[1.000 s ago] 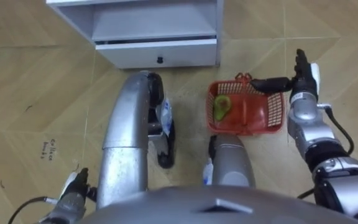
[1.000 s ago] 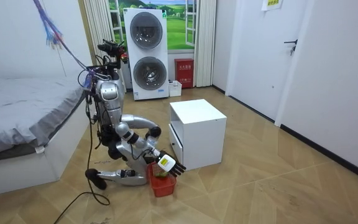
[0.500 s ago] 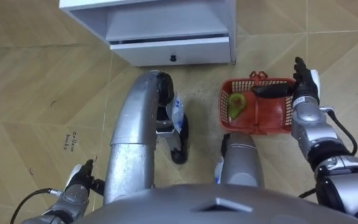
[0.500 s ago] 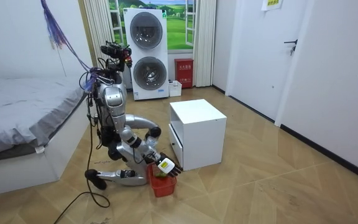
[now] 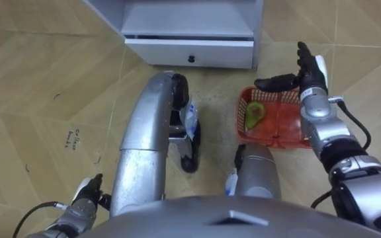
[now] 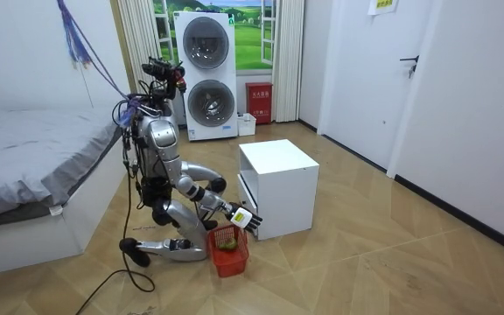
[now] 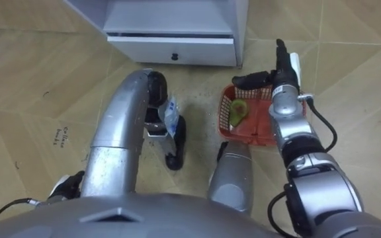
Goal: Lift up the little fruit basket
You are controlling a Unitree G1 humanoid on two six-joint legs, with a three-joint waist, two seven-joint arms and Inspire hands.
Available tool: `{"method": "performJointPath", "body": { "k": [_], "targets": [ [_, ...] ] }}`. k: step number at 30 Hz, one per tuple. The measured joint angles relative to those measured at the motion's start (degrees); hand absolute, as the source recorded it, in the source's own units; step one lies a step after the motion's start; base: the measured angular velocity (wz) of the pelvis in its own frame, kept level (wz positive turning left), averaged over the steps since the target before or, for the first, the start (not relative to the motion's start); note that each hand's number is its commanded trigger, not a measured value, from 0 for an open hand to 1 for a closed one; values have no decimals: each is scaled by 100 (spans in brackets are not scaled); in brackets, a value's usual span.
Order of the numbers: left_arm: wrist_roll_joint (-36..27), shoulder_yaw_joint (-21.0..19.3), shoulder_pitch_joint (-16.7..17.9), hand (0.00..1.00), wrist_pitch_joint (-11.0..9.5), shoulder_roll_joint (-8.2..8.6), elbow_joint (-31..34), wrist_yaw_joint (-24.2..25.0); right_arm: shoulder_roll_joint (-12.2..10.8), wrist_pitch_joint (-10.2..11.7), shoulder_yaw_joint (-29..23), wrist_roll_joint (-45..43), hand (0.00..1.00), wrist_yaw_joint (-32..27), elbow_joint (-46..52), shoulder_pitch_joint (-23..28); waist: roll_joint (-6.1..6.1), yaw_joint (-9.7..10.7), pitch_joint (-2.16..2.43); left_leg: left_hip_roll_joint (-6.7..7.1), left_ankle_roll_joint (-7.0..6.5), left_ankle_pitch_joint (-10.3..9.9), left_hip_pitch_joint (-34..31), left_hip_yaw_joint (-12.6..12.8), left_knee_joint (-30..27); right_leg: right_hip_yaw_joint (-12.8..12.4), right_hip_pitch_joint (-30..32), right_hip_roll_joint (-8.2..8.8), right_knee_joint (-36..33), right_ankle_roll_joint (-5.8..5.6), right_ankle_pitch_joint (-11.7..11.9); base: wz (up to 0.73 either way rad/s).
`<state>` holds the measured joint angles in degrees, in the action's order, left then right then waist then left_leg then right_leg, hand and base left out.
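The red plastic fruit basket (image 5: 286, 123) stands on the wooden floor beside my right knee, with a green fruit (image 5: 253, 114) lying in its left half. My right hand (image 5: 307, 74) hovers over the basket's far right corner, open, fingers straight and thumb stretched left above the far rim, holding nothing. In the room view I kneel on the floor before a white cabinet, with that hand (image 6: 244, 216) raised above the basket (image 6: 228, 249). My left hand (image 5: 84, 198) hangs low at the lower left, near the floor.
The white cabinet (image 5: 190, 26) with a slightly open drawer and dark knob (image 5: 191, 59) stands just beyond the basket. A bed (image 6: 24, 166) is at the room view's left, stacked washing machines (image 6: 208, 74) behind. Bare floor lies right of the basket.
My right hand has lifted off the basket's far rim and now sits higher and farther forward. The basket stays on the floor. The eye view has shifted.
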<state>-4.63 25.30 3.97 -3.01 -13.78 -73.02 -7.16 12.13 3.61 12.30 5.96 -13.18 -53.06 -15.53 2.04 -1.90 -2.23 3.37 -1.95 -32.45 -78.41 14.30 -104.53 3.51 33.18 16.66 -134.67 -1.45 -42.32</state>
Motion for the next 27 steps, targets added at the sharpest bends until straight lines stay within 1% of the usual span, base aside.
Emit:
{"method": "performJointPath", "body": {
  "k": [2,5,7,10,14,16,23,27],
  "targets": [
    [-34,71,0,0,2,1,1,3,-7,0,38,7,0,35,-32,0,-45,-5,-18,0,3,2,-2,2,9,1,3,1,1,0,0,0],
    [-166,97,3,0,7,2,-1,9,-5,-2,73,67,0,88,-177,2,-83,-4,-8,-13,8,4,-8,11,20,1,23,2,4,0,0,0],
    [-264,143,2,0,8,2,-3,9,-16,-15,202,205,0,86,-253,34,-84,-3,-7,-77,9,6,-19,52,27,-6,66,0,1,0,0,0],
    [-266,189,0,0,7,2,-3,19,-1,-55,227,406,0,82,-257,66,-85,-2,-6,-87,13,19,-99,59,33,-9,155,0,-7,0,0,3],
    [-267,191,-17,0,16,2,-4,47,0,-54,233,550,0,72,-256,66,-82,-5,-8,-112,6,16,-140,77,31,-10,206,0,2,0,0,2],
    [-266,191,-41,0,18,2,-3,60,1,-53,264,633,0,53,-255,66,-84,-1,-6,-181,-26,14,-130,121,27,-7,208,-2,2,0,0,0],
    [-266,191,-45,0,56,2,-2,131,-19,-45,285,748,0,-40,-303,87,-79,-1,-8,-186,-37,13,-135,121,14,-7,204,-1,2,0,0,0],
    [-267,193,-44,0,61,2,-2,130,-17,-59,388,763,0,-120,-359,143,-79,3,-8,-190,-46,9,-136,121,5,-7,200,-2,1,0,0,0]
  ]
}}
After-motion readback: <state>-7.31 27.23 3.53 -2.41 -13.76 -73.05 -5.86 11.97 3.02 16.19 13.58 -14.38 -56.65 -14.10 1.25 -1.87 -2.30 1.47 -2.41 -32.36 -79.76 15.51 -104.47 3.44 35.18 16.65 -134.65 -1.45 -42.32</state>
